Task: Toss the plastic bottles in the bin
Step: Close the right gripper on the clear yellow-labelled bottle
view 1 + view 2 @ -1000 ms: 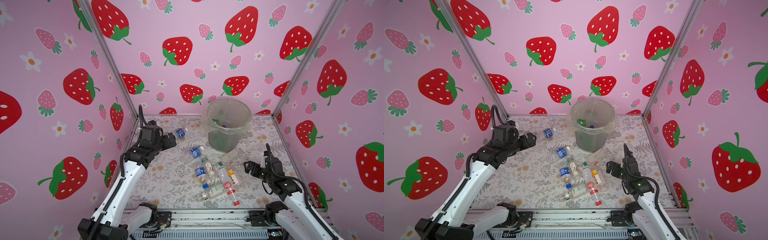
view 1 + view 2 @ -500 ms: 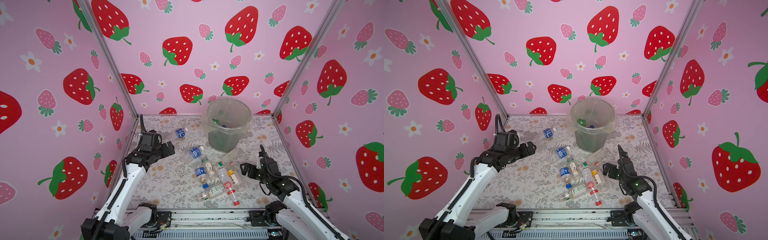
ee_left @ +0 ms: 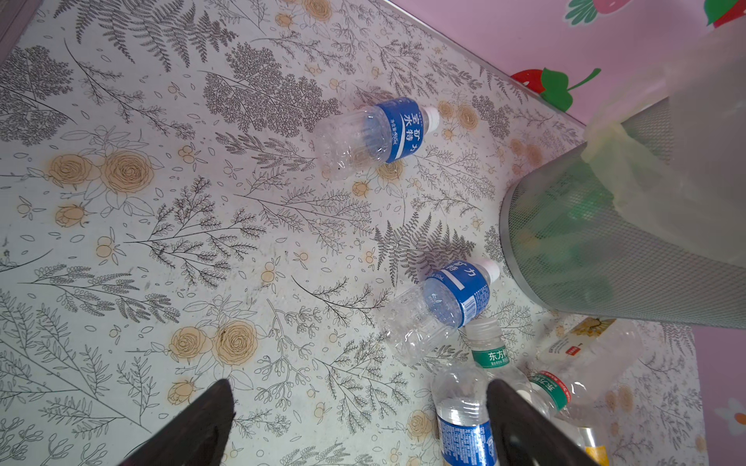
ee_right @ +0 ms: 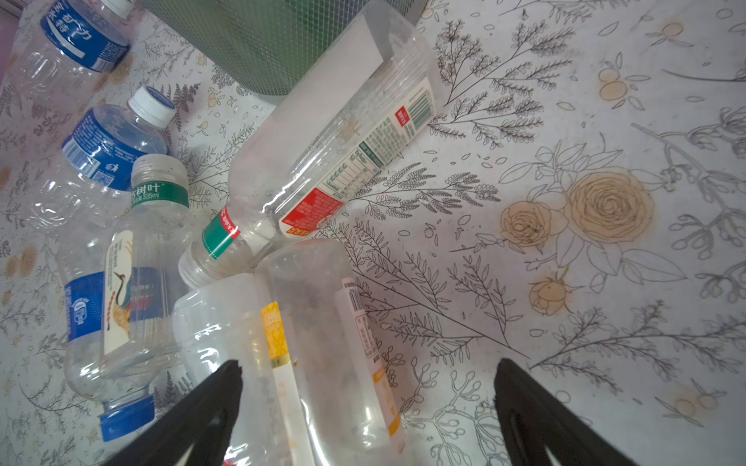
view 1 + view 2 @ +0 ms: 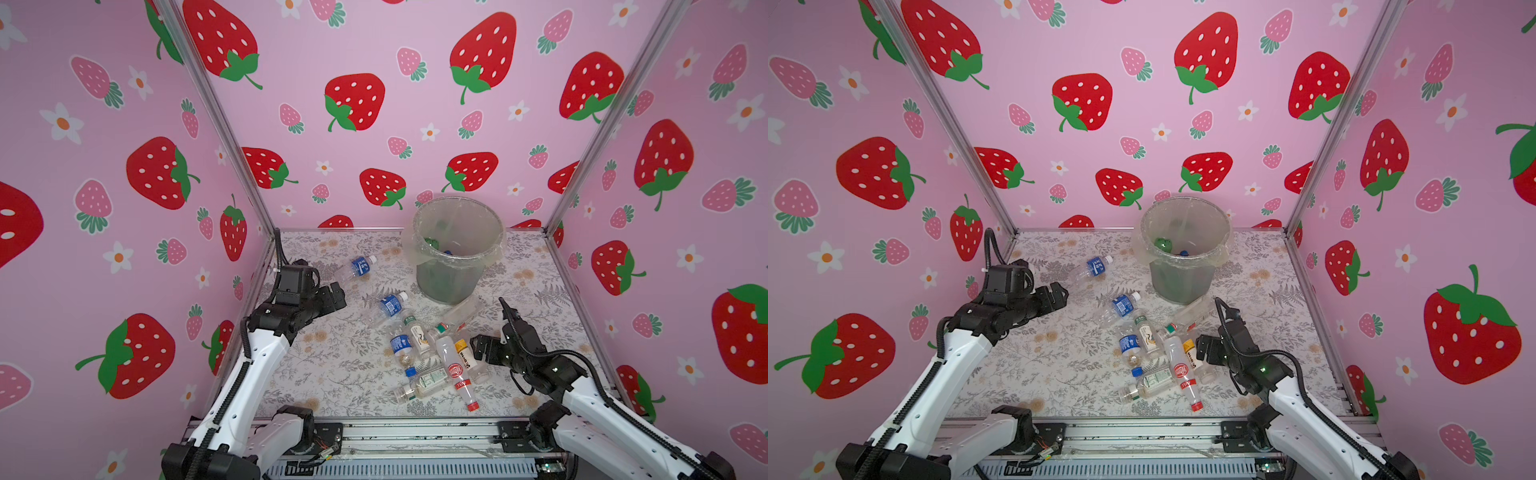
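Only top views show bin (image 5: 446, 282) mouth.

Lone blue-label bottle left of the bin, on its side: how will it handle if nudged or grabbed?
The blue-label bottle looks empty, so it is probably very light and easily knocked away. Its round body lies flat, so it is likely to roll. The thin clear walls will probably flex when squeezed.
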### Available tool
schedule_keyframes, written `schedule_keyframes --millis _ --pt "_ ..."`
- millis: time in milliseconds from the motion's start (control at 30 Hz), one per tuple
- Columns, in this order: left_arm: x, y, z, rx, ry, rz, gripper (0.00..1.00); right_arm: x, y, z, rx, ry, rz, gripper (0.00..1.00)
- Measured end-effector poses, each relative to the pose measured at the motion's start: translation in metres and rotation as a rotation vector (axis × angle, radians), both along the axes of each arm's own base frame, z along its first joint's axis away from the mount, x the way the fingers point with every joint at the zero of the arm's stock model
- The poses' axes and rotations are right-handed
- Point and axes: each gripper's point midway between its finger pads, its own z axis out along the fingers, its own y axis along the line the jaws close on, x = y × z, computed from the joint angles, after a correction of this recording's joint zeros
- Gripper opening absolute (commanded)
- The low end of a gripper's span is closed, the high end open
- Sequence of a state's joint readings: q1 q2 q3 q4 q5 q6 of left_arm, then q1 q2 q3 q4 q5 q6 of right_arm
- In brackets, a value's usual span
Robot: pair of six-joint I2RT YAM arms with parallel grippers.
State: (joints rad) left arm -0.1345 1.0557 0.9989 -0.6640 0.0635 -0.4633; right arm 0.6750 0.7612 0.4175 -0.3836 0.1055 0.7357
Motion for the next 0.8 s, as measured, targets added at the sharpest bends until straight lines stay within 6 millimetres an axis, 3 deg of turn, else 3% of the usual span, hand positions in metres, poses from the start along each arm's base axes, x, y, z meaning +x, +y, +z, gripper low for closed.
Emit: schedule_keyframes --millis 333,467,800 --pt "0.002 -0.001 -0.005 -0.004 0.02 -0.003 0.99 -0.016 0.012 -0.027 -0.07 0.068 0.061 0.97" --pt "0.002 -0.001 -0.008 -0.008 0.03 -0.006 0.99 -0.018 0.017 -0.031 -0.086 0.07 0.079 0.92" --pt "-0.001 -0.001 -0.01 -0.008 0.042 -0.008 0.99 -0.017 0.021 -0.045 -0.123 0.1 0.09 0.9"
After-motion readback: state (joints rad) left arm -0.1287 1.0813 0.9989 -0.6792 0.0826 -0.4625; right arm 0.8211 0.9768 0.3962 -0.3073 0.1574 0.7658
